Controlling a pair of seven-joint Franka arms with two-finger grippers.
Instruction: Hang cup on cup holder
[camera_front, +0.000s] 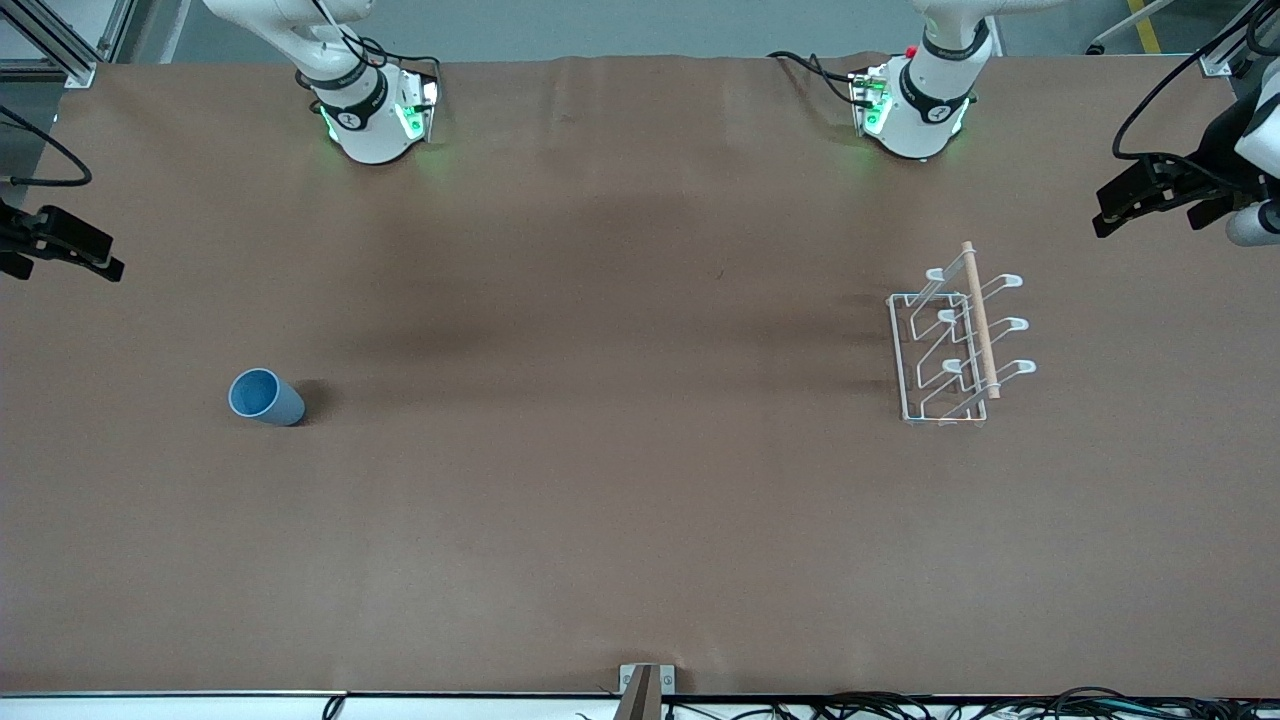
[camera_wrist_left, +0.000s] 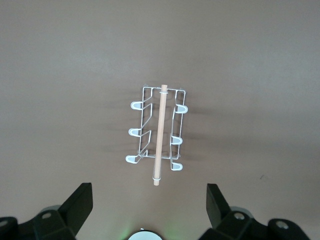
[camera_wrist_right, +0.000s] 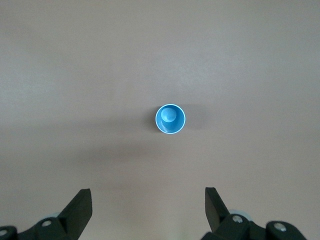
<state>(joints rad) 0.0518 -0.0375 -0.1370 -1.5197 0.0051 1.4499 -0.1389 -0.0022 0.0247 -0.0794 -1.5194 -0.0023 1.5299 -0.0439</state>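
Front view: both grippers cut by the frame edges, perhaps raised.
Left gripper: wide open, empty, over rack.
Right gripper: wide open, empty, over cup.
Table: plain brown.

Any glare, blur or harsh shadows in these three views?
Front view: even light, soft shadow beside the cup, green glow around both arm bases. Left wrist view: the cup holder is sharp, faint shadow. Right wrist view: cup in focus, no glare.

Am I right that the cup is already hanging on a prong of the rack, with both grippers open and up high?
No: the cup stands on the table, toward the right arm's end, apart from the rack, as the front view shows. Both grippers, left and right, are open and high.
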